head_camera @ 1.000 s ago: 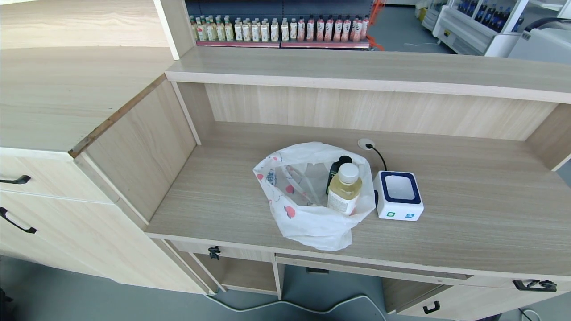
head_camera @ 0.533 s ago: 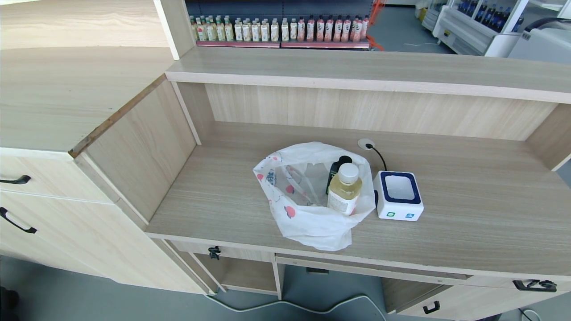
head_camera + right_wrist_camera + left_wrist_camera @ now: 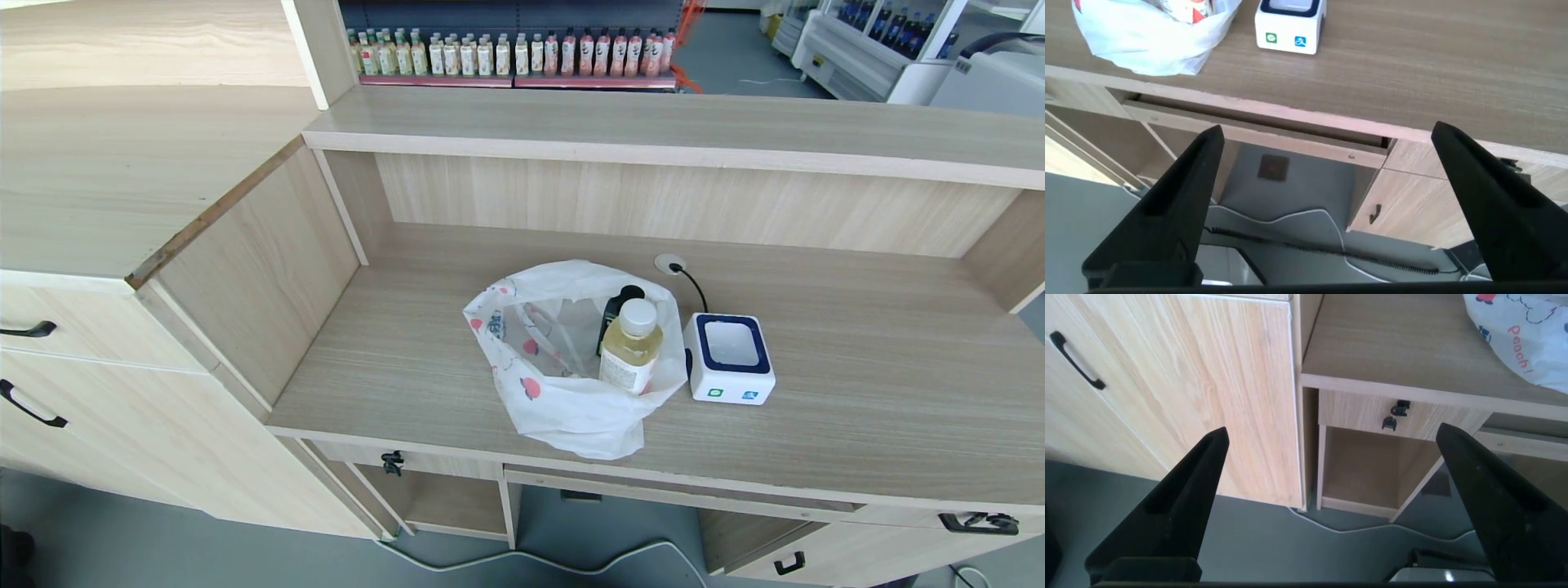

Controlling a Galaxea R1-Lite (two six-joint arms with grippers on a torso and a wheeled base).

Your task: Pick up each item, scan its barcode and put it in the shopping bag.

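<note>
A white plastic shopping bag (image 3: 563,384) with red fruit prints stands open on the wooden counter (image 3: 857,384). Inside it a bottle of yellowish drink with a white cap (image 3: 631,347) stands upright, and a dark bottle (image 3: 618,309) stands just behind it. A white barcode scanner with a blue-rimmed window (image 3: 729,358) sits right of the bag; its black cable runs to a grommet (image 3: 669,263). My left gripper (image 3: 1331,498) hangs open below the counter's front edge, near the cabinet. My right gripper (image 3: 1323,204) is open too, low in front of the counter, with the scanner (image 3: 1290,23) and bag (image 3: 1151,33) beyond it.
A tall wooden side panel (image 3: 253,269) bounds the counter on the left, and a raised ledge (image 3: 669,131) runs along the back. Drawers with black handles (image 3: 978,523) sit under the counter. A shelf of several bottles (image 3: 514,55) stands far behind.
</note>
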